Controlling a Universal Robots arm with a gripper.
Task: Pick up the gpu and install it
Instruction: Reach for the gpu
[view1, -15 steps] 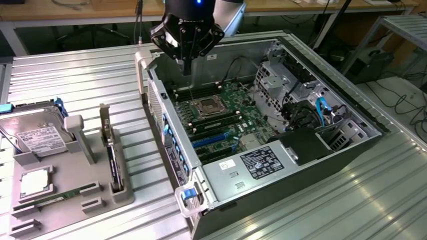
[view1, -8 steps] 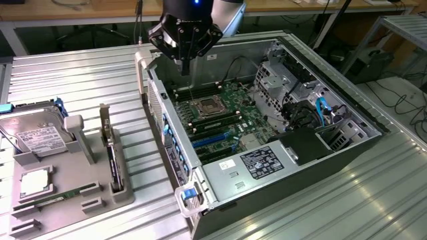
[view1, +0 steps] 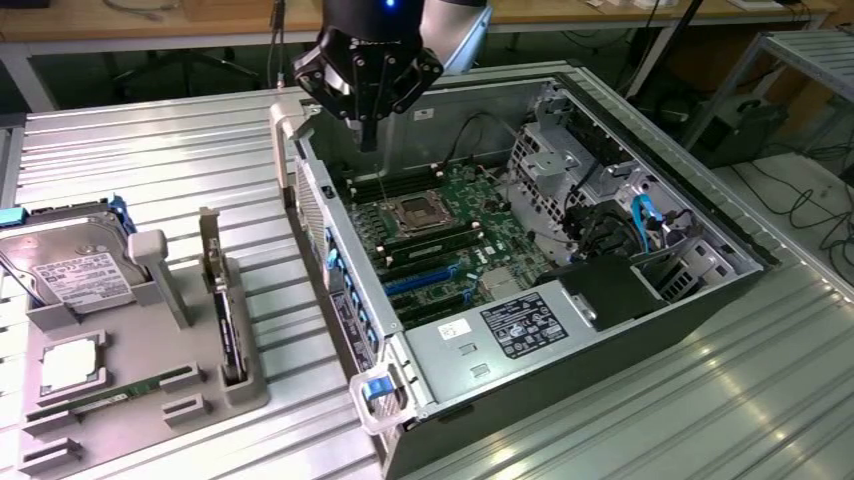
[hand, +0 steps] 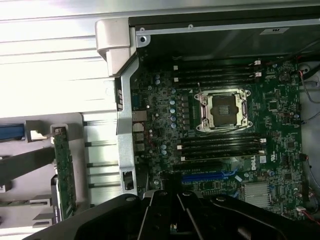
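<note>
Jaws are hanging closed and empty above the back corner of the open grey metal computer case (view1: 601, 370), tips pointing down toward the green motherboard (view1: 454, 230) near its square silver processor socket (hand: 223, 110).

The thin flat green circuit-board gpu card (hand: 64, 172) is not in the case. It is standing on its long edge in a slot of the grey moulded holder tray (view1: 200, 400), on the ribbed metal surface (view1: 160, 160). That puts it well apart from the jaws, towards the exterior view's left. From that camera it is reading as a dark strip seen edge-on (view1: 230, 330). The silver hard drive with white label (view1: 74, 270) is sitting further left in the same tray.

Handling, as judged:
- Probably light and stiff, so it is likely lifting as one rigid piece without sagging.
- Fragile on the faces, with small parts showing across the green side. Pinching there is risking damage.
- The upper long edge is standing proud of the slot and looking free, which makes it the sensible place to take hold. A grip near the middle should keep the card from swinging.
- A thin board gives a narrow bite and smooth faces, so it may be pivoting or slipping if gripped off-centre.
- The lower edge is sitting hidden in the slot, so how snugly it is seated is not showing.

The blue expansion slots (hand: 205, 176) on the motherboard are lying empty.
</note>
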